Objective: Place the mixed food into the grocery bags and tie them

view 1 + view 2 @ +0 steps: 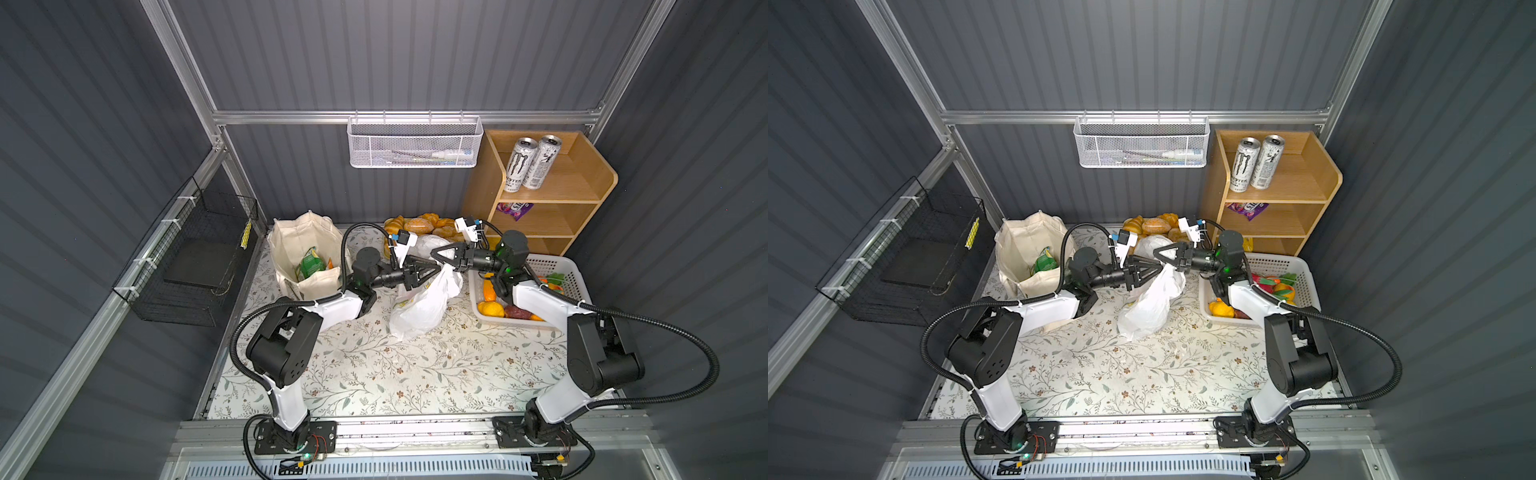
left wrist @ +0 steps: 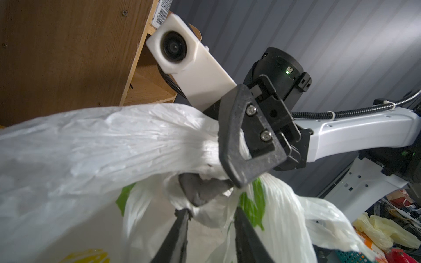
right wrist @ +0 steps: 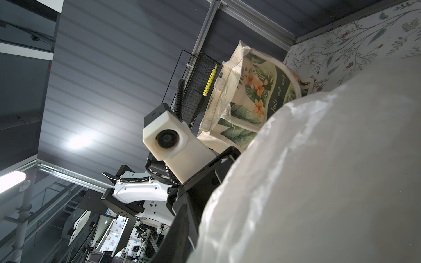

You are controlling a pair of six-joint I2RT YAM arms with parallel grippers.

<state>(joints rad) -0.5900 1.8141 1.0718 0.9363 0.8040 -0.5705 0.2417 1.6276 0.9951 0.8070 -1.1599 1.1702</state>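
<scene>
crinkly white film of the bag (image 3: 319, 170) fills the lower right of the right wrist view; thin, soft and likely near weightless, it should slump and slide rather than keep a shape, so the gathered handles look a better hold than the loose belly; in the left wrist view the right gripper (image 2: 230, 180) pinches a handle (image 2: 173, 145) drawn into a ribbed cord, and the left gripper (image 2: 210, 218) has its black fingers open at the film just beside it; in both top views the two meet over the bag's neck, at the middle of the table (image 1: 415, 374), with the bag's body sagging onto the floral top; green and yellow print marks the film, which may tear under a hard tug; the cream canvas tote (image 1: 291, 249), stiffer, stands open at the left with a shiny green packet (image 1: 309, 264) inside; hard, glossy produce (image 1: 490, 309) lies in the perforated basket (image 1: 552, 266) at the right.
</scene>
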